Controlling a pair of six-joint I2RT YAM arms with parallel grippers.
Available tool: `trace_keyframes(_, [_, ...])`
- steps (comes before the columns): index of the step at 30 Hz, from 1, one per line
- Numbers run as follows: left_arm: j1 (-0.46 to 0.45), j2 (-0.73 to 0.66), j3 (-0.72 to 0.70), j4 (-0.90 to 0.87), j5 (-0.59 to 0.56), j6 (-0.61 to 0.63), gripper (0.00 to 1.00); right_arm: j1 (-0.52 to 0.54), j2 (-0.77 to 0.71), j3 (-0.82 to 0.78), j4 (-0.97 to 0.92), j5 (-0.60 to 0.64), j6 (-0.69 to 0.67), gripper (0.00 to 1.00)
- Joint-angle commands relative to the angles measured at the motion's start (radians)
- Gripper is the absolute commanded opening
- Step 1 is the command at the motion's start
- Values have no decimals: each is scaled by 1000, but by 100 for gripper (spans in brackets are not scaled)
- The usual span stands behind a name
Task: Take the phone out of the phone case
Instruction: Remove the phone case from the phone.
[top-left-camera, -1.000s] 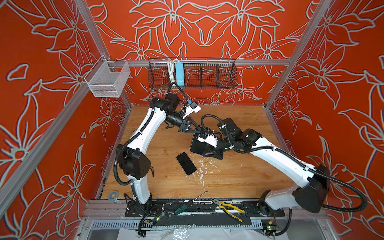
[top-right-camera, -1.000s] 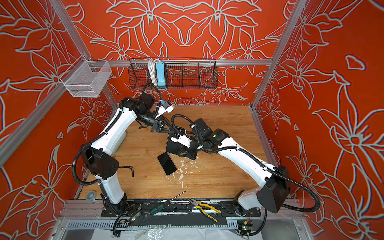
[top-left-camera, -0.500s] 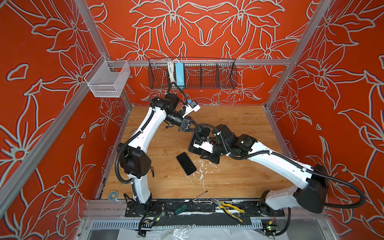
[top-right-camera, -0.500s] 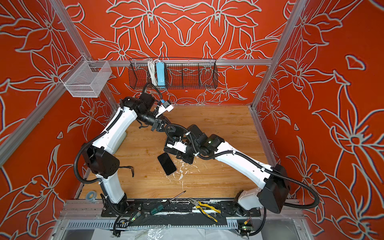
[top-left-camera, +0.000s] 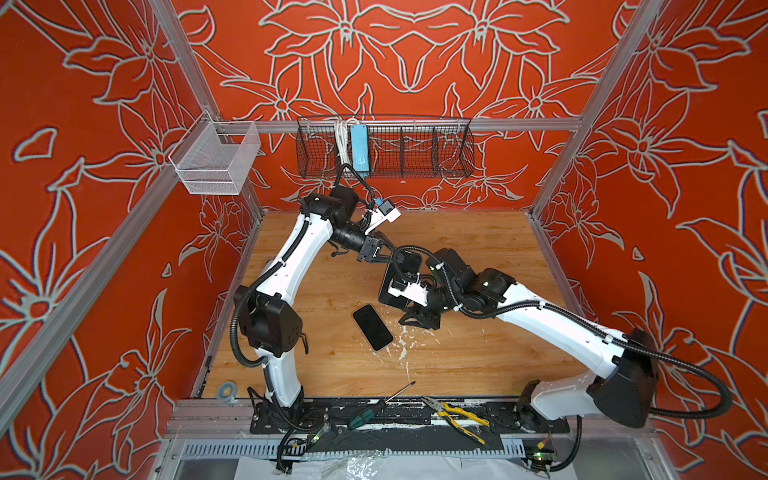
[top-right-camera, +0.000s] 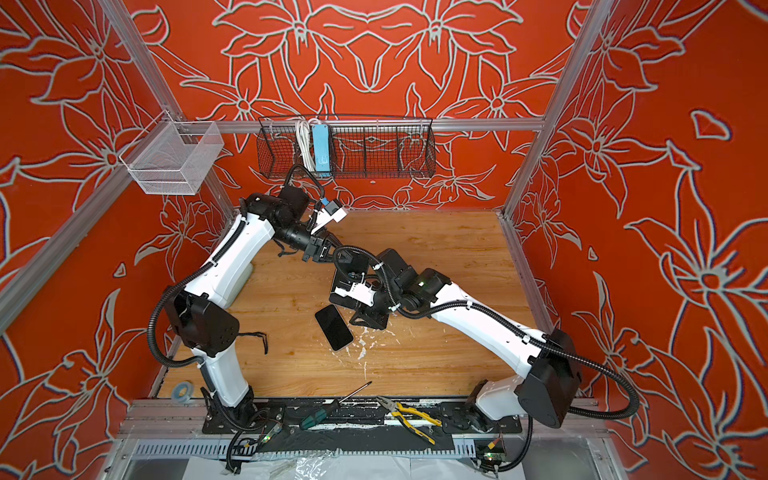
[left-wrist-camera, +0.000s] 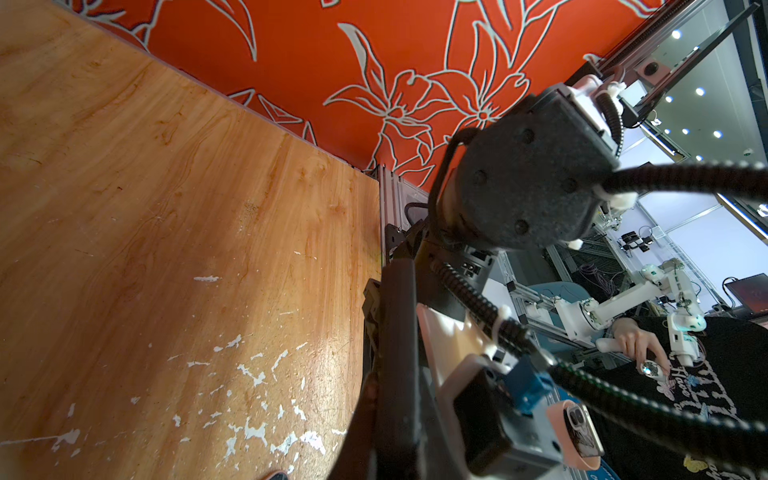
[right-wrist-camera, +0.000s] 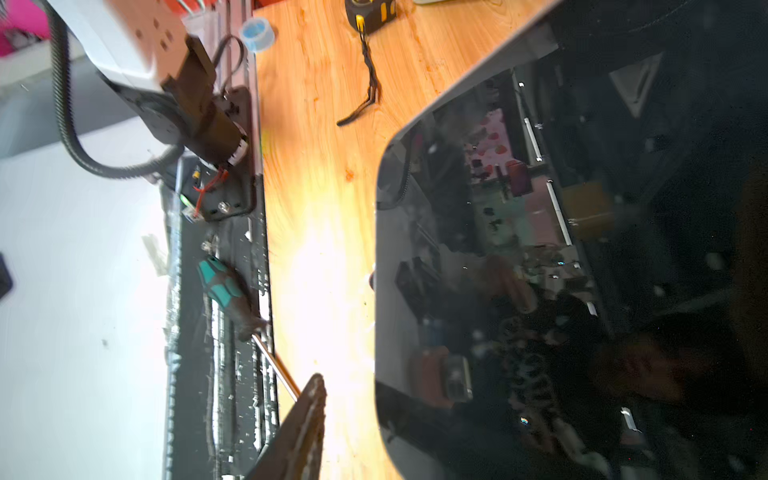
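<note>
A separate black phone (top-left-camera: 372, 327) (top-right-camera: 333, 327) lies screen up on the wooden table. My left gripper (top-left-camera: 390, 255) (top-right-camera: 332, 253) is shut on the top edge of the black phone case (top-left-camera: 385, 293) (top-right-camera: 336, 298), with the phone still in it, holding it tilted above the table. In the left wrist view the case (left-wrist-camera: 399, 353) is a dark slab seen edge-on. My right gripper (top-left-camera: 417, 321) (top-right-camera: 368, 321) hangs open just right of the phone on the table, below the case. The right wrist view shows the cased phone's glossy screen (right-wrist-camera: 540, 291) beside one finger (right-wrist-camera: 307, 415); the other finger is hidden.
A green-handled screwdriver (top-left-camera: 368, 411) and yellow pliers (top-left-camera: 455, 413) lie on the front rail. A tape roll (top-left-camera: 227, 390) sits at the front left corner. A black wire basket (top-left-camera: 384, 147) and a white mesh basket (top-left-camera: 216, 160) hang on the back frame.
My right gripper has moved only a little, and its jaws have parted. The left gripper has kept still with the case.
</note>
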Motion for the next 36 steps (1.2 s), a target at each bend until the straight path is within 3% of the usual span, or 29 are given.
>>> trace_keyframes(1, [-7, -16, 28, -8, 75, 51, 0, -38, -37, 23, 49, -132, 20, 43])
trace_keyframes(12, [-7, -17, 22, -13, 78, 61, 0, -94, -20, 50, 46, -200, 24, 39])
trace_keyframes(19, [-4, -13, 26, 7, 77, 41, 0, -93, 3, 62, 21, -247, 13, 30])
trace_keyframes(36, [1, -20, 28, 41, 84, 25, 0, -64, -6, 50, -40, -249, -16, 35])
